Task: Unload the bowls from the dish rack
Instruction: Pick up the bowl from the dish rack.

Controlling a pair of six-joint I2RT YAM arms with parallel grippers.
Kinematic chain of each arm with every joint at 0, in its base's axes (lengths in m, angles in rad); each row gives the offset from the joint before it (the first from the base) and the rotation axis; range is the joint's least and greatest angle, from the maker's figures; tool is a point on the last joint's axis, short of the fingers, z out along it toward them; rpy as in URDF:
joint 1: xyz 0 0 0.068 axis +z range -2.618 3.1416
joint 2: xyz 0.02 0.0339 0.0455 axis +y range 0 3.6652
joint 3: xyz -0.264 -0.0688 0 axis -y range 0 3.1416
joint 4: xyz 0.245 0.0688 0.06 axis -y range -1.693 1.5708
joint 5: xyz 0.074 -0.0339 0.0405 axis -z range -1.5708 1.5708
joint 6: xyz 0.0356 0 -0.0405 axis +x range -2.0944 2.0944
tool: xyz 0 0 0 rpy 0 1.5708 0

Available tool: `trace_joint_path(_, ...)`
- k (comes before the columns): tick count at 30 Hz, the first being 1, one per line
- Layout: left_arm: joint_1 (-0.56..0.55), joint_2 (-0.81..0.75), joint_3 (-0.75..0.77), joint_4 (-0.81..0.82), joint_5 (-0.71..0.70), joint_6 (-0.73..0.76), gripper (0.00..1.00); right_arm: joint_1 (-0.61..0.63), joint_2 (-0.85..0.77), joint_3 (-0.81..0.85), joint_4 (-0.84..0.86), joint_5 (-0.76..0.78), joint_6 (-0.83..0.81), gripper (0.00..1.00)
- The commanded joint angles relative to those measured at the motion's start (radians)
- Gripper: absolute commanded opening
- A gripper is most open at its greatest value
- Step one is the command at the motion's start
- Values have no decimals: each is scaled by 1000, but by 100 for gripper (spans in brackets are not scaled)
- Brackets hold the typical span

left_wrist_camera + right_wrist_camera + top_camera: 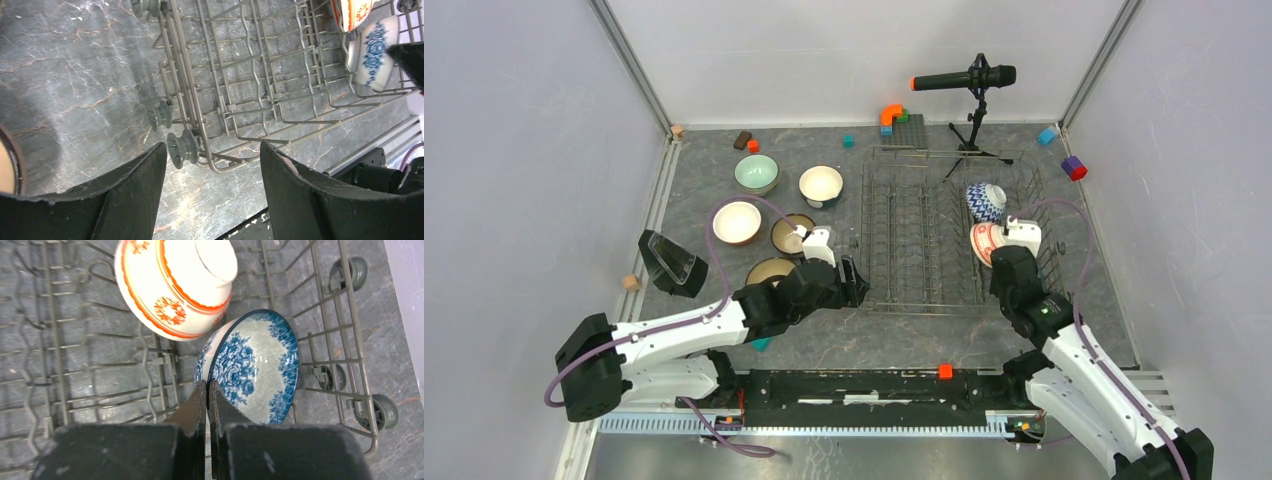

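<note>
Presently the right gripper (207, 390) has its jaws pressed together, tips at the near rim of the blue-and-white floral ceramic bowl (255, 365); whether the rim is caught cannot be told. That bowl stands on edge directly ahead, by the right edge of the grey wire dish rack (914, 230), a red-and-white patterned bowl (170, 290) beyond. The left gripper (212, 147), wide and empty, hangs at the rack's near left corner, well apart.

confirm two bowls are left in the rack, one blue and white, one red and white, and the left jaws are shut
One slip: the left jaws are open, not shut; the left wrist view shows a wide gap between them. The rack holds three bowls, not two: two blue and white bowls and the red and white bowl.
</note>
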Motion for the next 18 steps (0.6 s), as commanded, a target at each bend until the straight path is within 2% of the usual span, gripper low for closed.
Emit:
trace_joint_path(1,-1,-34,51,-38,-70,75,75,-2,-27,101,-12,-13,-39,0)
trace_joint_path(11,-2,-57,94,-90,-105,102,76,-1,-37,173,-15,-35,-83,0)
trace_joint_path(18,-2,-108,144,-169,-177,131,76,-2,-29,269,38,-160,-117,0)
